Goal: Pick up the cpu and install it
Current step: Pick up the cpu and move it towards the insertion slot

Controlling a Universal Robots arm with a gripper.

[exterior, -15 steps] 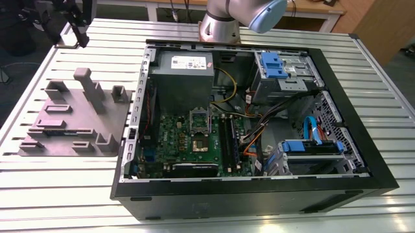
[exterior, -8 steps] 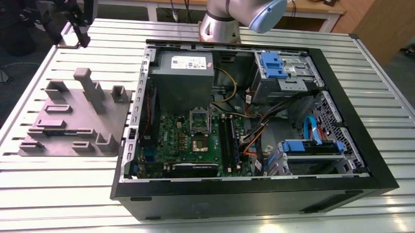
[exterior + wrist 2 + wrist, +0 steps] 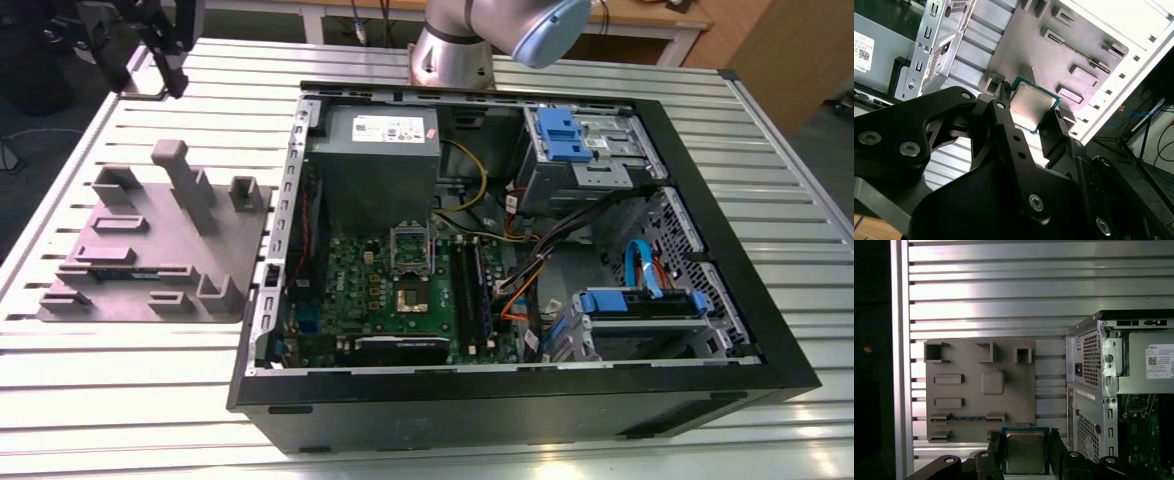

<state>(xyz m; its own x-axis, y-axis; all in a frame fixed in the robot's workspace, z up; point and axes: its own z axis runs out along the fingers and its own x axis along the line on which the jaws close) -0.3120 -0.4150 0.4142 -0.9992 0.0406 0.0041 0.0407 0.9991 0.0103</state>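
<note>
Black hand [image 3: 1029, 114] closed on the silver-topped cpu [image 3: 1033, 106], clamping two opposite edges.

- The gripper [image 3: 1030, 119] is seen closed on the cpu [image 3: 1034, 104], which is clamped by two opposite edges between the black fingers [image 3: 1003, 114].
- In the first wrist view, the gripper [image 3: 1025, 462] is shown with the cpu [image 3: 1025, 450] seated between its fingertips [image 3: 995, 452], and the metal top is turned toward the camera.
- The black linkage bars and bolted plates are seen spread just behind the fingers in both wrist views.
- In the exterior view, the gripper [image 3: 144, 75] is held raised with the fingers pointed downward.
- The arm [image 3: 461, 45] is seen well apart from the gripper, toward the exterior view's right of it, as a silver column topped by a blue-capped joint [image 3: 550, 30].
</note>
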